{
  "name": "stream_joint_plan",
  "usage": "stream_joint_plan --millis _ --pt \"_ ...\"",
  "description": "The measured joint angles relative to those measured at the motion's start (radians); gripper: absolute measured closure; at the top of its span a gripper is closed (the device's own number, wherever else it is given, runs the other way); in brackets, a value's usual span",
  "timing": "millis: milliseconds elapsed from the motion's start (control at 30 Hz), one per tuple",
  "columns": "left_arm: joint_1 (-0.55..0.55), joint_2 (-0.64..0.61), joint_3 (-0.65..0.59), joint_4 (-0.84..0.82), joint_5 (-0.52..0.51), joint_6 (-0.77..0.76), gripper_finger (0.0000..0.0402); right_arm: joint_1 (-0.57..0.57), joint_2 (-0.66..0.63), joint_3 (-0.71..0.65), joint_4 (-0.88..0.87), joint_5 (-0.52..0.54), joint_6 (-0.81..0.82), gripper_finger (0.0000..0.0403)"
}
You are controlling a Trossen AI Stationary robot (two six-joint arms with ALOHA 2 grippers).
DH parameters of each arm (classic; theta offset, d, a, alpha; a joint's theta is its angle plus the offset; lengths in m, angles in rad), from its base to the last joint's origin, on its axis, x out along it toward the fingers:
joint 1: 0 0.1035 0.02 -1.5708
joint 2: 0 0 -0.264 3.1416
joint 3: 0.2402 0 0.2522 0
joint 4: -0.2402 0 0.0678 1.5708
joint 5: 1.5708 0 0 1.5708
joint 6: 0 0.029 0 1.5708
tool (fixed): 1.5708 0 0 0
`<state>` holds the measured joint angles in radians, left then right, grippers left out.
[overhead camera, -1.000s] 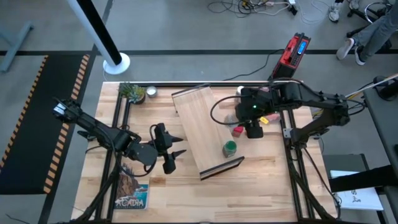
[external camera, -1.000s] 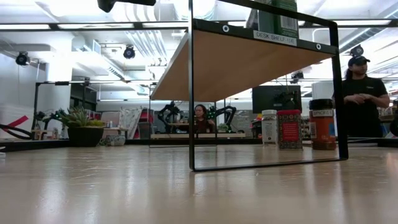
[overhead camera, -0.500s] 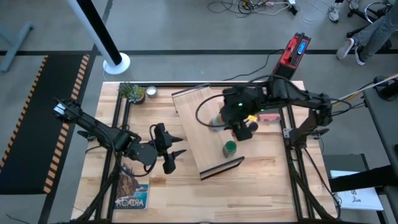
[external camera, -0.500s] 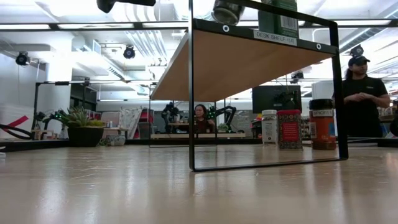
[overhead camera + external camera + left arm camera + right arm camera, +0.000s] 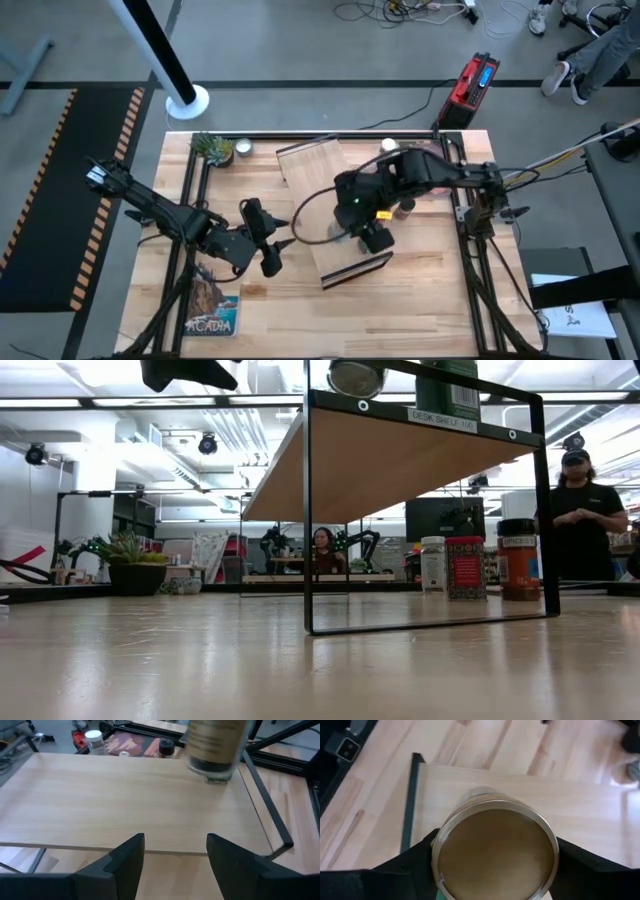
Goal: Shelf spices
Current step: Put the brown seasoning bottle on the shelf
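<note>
Holding the wide tan-lidded jar (image 5: 494, 847) from above, your right claw (image 5: 368, 228) is clenched on it, one dark finger on each side of the lid, so the jar hangs upright and can go straight down onto the shelf (image 5: 318, 195). In the high view the claw sits over the shelf's end toward 5 o'clock, near the dark strip, just beside where the green-lidded jar (image 5: 447, 388) stands; the arm hides that jar from above. The left wrist view shows the tan-lidded jar's base (image 5: 216, 747) low over the board and close to its edge rail, but you cannot tell whether it touches the wood.

Your left claw (image 5: 268, 240) waits released at 9 o'clock of the shelf, fingers (image 5: 125, 865) spread and pointed at the board's long edge, clear of the right arm's path.

On the counter (image 5: 420, 270) behind the shelf, the low view shows three spices not yet shelved: the white-capped jar (image 5: 433, 565), the red square tin (image 5: 465, 568) and the black-lidded jar (image 5: 518, 558), the white-capped one standing well back from the other two
</note>
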<state>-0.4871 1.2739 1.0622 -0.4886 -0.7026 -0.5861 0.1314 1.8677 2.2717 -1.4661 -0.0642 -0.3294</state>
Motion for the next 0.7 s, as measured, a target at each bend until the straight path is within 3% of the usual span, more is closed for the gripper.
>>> stream_joint_plan --millis 700 --pt "0.001 0.0 -0.015 0.01 -0.077 -0.009 0.0198 0.061 0.084 0.004 0.046 -0.023 0.0 0.0144"
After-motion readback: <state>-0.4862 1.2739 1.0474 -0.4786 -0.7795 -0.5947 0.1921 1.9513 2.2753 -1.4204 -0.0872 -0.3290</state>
